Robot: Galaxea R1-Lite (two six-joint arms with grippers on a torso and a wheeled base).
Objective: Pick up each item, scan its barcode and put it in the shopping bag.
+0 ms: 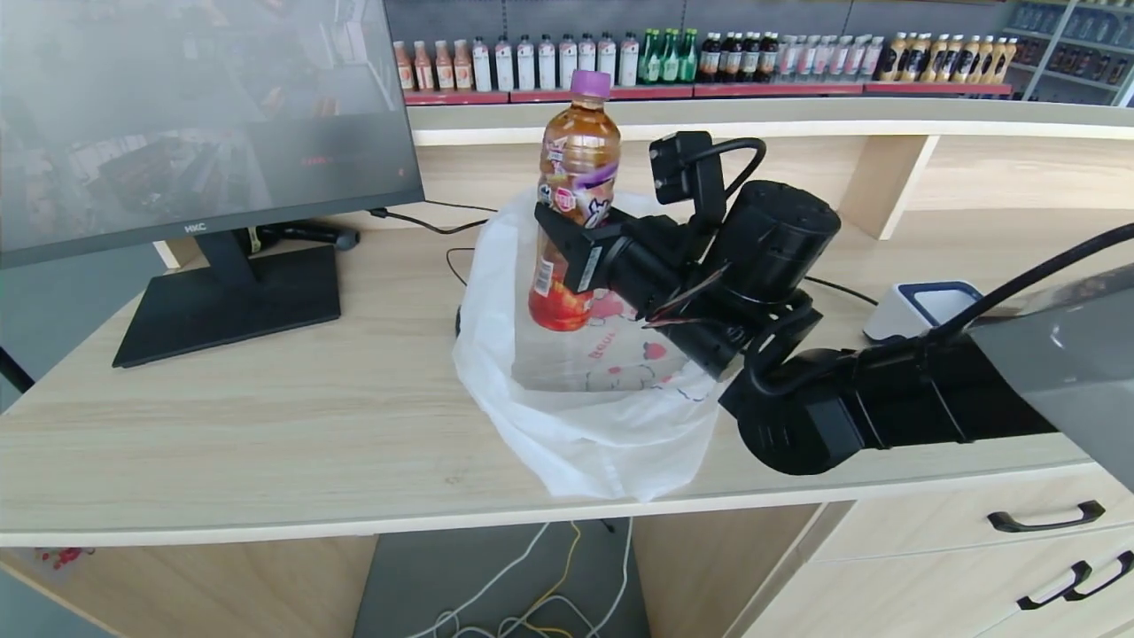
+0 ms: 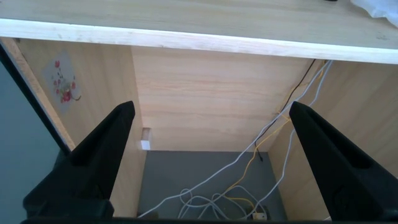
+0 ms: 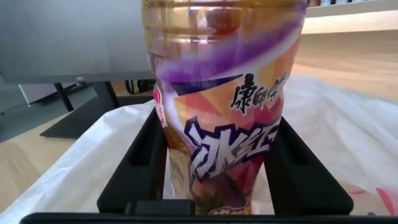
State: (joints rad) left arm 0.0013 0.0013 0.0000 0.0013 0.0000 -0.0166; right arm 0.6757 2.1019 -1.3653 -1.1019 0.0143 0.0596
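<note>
- The right gripper (image 1: 571,248) is clamped on the bottle (image 1: 576,204) at mid-body, one finger on either side of the label.
- The bottle stands upright with its purple cap on top. Its long axis is vertical, and its base hangs over the open mouth of the shopping bag (image 1: 585,416).
- The way in is straight down, so lowering looks like the move called for before release.
- The bag sits slumped on the table (image 1: 266,425), its mouth facing up. I cannot tell what else lies inside.
- The scanner (image 1: 921,310) stands well apart, to the robot's right.
- The left gripper (image 2: 211,155) is above table height, in front of the table edge, with its fingers spread wide and nothing between them. The right arm is plainly nearer the bag.
</note>
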